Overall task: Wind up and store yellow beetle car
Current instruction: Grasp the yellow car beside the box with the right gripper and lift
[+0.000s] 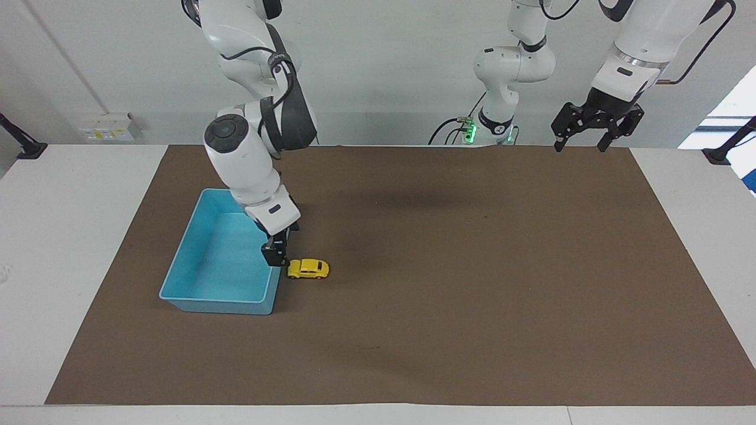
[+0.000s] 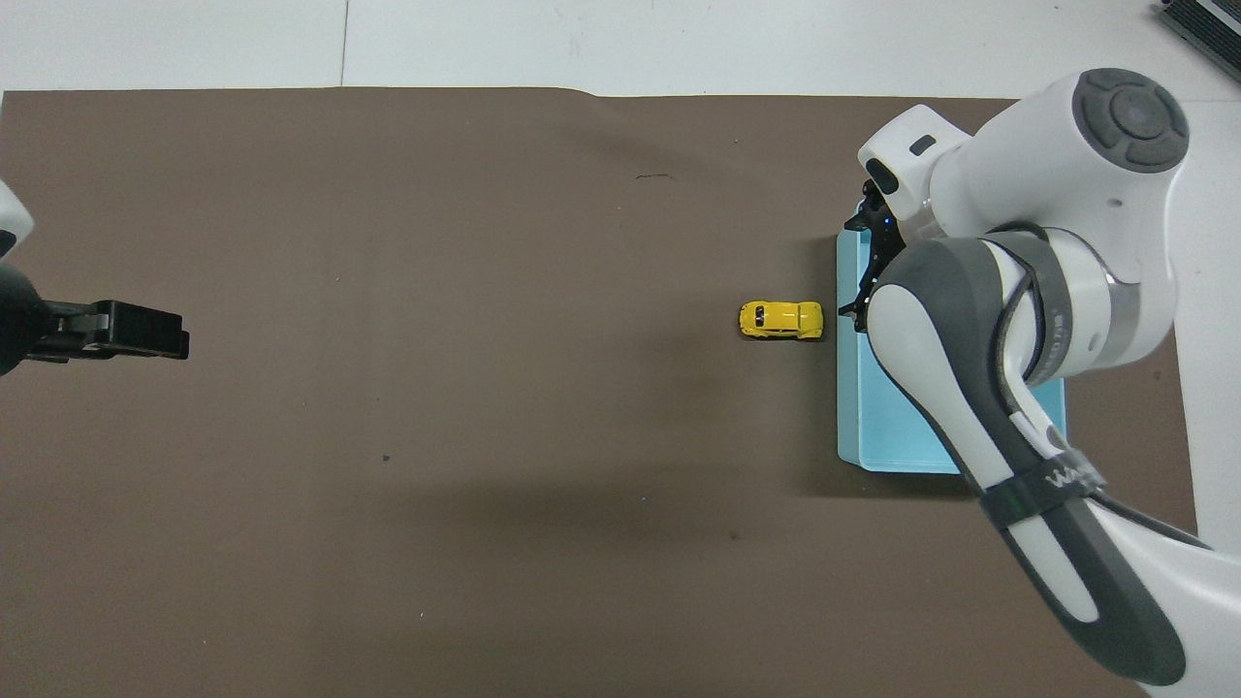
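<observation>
The yellow beetle car (image 1: pixel 308 268) stands on its wheels on the brown mat, close beside the light blue bin (image 1: pixel 218 306), on the bin's side toward the left arm's end. It also shows in the overhead view (image 2: pixel 781 320). My right gripper (image 1: pixel 275 255) hangs low over the bin's wall next to the car and is apart from the car. In the overhead view the right gripper (image 2: pixel 863 291) is mostly hidden by its own arm. My left gripper (image 1: pixel 580 141) is open and empty, raised over the mat's edge near its base, and it waits.
The brown mat (image 1: pixel 472 265) covers most of the white table. The bin (image 2: pixel 873 427) holds nothing that I can see, and the right arm hides much of it from above. The left gripper (image 2: pixel 155 331) shows at the overhead view's edge.
</observation>
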